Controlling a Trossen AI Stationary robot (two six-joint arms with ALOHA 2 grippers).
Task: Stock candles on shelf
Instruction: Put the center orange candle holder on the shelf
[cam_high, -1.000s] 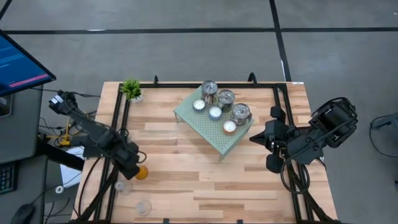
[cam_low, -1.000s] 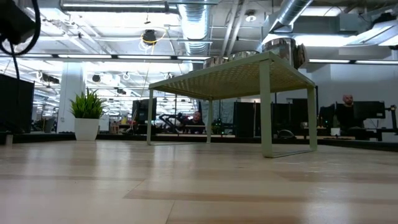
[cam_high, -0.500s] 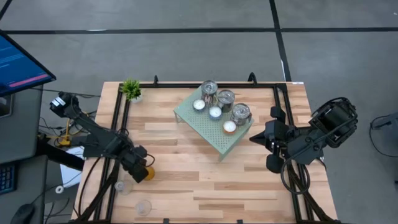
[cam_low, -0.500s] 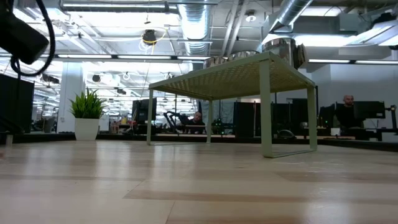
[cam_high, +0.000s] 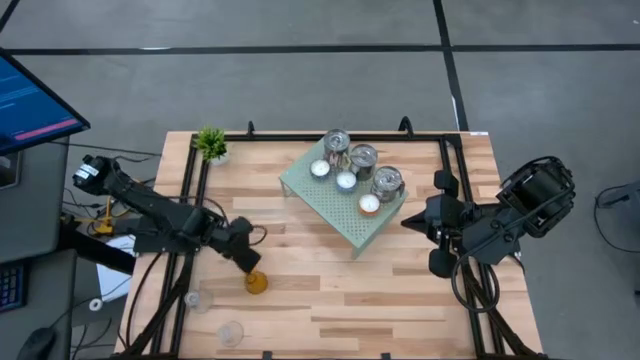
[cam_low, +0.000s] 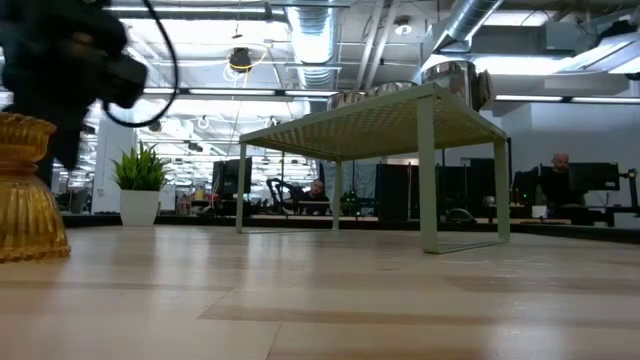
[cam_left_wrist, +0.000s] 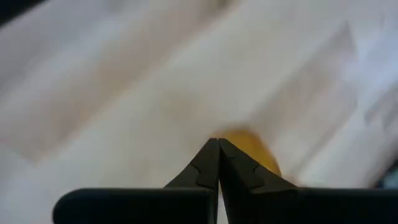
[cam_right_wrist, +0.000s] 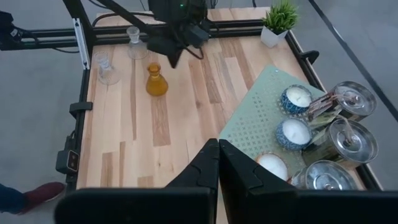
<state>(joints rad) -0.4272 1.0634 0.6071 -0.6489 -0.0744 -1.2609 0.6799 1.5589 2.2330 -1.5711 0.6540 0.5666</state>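
Standing upright: amber glass holder (cam_high: 257, 283)

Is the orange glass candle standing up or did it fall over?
Standing up. The orange glass candle sits flat on the table, wide base down, narrow neck up, and nothing is holding it.

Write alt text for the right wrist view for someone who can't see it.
An amber candle stands alone on the wooden table, just in front of the left claw, which is shut and not holding it. Nearer, a mint shelf holds tealights and silver tins; two clear glass holders and a plant stand farther off.
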